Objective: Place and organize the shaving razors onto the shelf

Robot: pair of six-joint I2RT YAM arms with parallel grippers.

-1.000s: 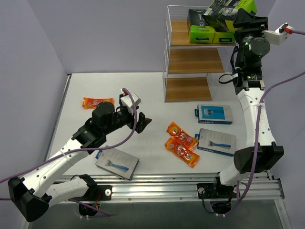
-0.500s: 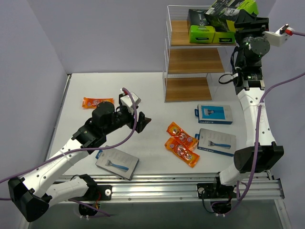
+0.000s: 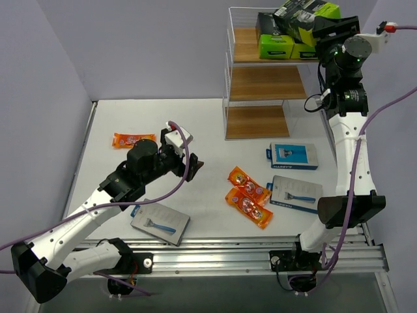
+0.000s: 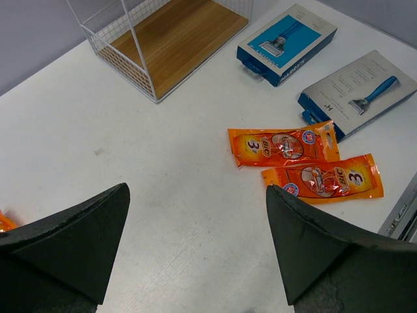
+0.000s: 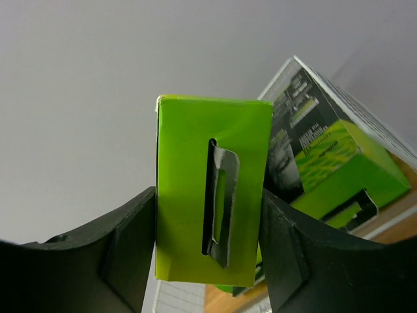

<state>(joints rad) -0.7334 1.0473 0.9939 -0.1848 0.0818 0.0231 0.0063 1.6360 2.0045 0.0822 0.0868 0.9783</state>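
My right gripper point(image 3: 329, 27) is up at the top tier of the shelf point(image 3: 264, 85), shut on a black-and-lime-green razor box point(image 3: 306, 11) that lies across the boxes stored there. In the right wrist view the box's green end point(image 5: 212, 195) sits between both jaws, with another green box point(image 5: 319, 150) behind it. Two green boxes point(image 3: 276, 44) and a black one point(image 3: 266, 25) stand on that tier. My left gripper point(image 3: 194, 168) hovers open over the table, empty. Two orange packets point(image 4: 283, 145) lie ahead of it, a blue card point(image 4: 287, 42) and a grey card point(image 4: 358, 94) beyond.
A third orange packet point(image 3: 133, 139) lies at the left of the table. Another grey razor card point(image 3: 160, 223) lies near the front edge by the left arm. The shelf's middle and bottom boards point(image 4: 172, 42) hold nothing. Walls close in on both sides.
My right gripper has shifted the green box a little left and further over the top tier. The left arm has barely moved.
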